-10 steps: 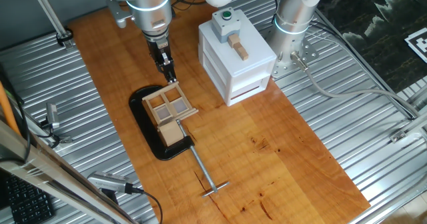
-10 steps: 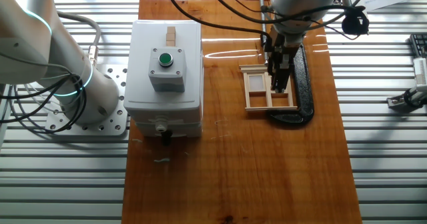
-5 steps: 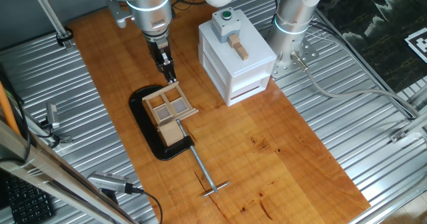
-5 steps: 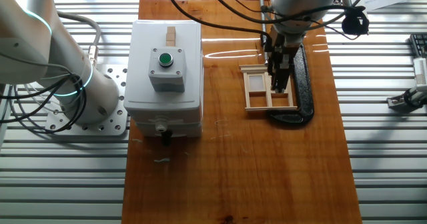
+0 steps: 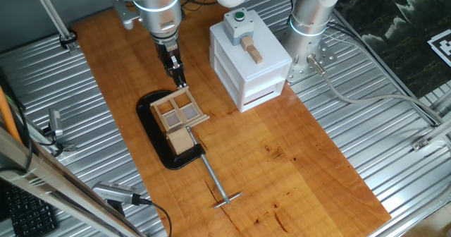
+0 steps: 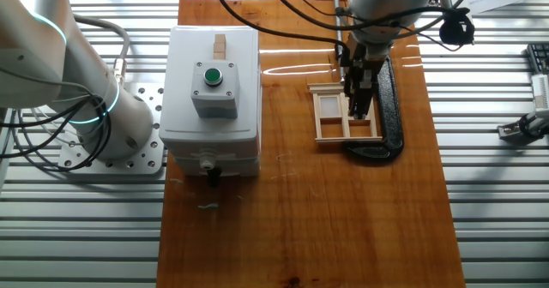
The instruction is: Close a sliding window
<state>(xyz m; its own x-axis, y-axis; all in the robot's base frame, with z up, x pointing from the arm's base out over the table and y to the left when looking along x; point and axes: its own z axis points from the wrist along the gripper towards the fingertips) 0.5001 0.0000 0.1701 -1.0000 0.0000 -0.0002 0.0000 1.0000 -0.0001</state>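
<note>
While the fingers [image 5: 180,82] hover above the sliding window [image 5: 180,115], whether they are apart or together cannot be told. Window stands on the bench [image 5: 282,166], beside the white box [image 5: 250,64]. Closing looks unfinished; sash travel remains, I judge.

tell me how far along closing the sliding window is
Done: the tool is above the sliding window, its tip not yet down at the frame; in the other fixed view it sits over the frame. In hand: it hovers still above the window, not touching the sash. Left: whether the sash is fully shut can't be told; the window is held by a black C-clamp.
</note>
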